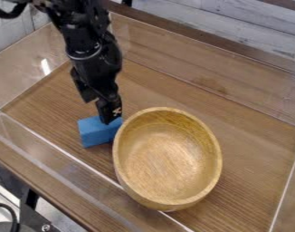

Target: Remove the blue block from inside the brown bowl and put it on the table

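Observation:
The blue block (96,132) lies on the table (198,86), just left of the brown bowl (175,113) and close to its rim. The bowl's inside is bare wood with nothing in it. My black gripper (99,105) hangs pointing down right above the block. Its fingers (109,111) are spread apart and no longer clamp the block; the block rests on the wood below them.
Clear acrylic walls (65,168) edge the tabletop on all sides, with the front wall near the block and the bowl. Open wood-grain surface stretches behind and to the right of the bowl.

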Controlling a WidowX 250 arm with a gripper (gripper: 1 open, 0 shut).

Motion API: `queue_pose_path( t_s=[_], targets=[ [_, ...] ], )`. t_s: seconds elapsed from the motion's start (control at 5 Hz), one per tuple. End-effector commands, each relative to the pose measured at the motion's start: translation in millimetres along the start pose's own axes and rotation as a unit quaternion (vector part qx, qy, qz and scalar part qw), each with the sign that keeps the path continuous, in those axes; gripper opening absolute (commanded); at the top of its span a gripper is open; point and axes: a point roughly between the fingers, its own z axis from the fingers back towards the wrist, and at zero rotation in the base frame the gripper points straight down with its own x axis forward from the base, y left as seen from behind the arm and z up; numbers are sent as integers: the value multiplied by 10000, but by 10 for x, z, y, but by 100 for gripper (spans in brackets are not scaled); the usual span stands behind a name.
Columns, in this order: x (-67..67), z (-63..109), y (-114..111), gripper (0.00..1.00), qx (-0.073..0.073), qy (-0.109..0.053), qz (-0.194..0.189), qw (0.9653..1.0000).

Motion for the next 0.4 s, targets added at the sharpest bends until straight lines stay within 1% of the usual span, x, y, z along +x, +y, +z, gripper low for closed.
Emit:
queue_pose_path(
  t_s=[0.0,0.2],
  targets=[
    [40,-12,39,100,100,-97,-8,9999],
    [25,-80,38,100,99,-83,18,9999]
  ],
)
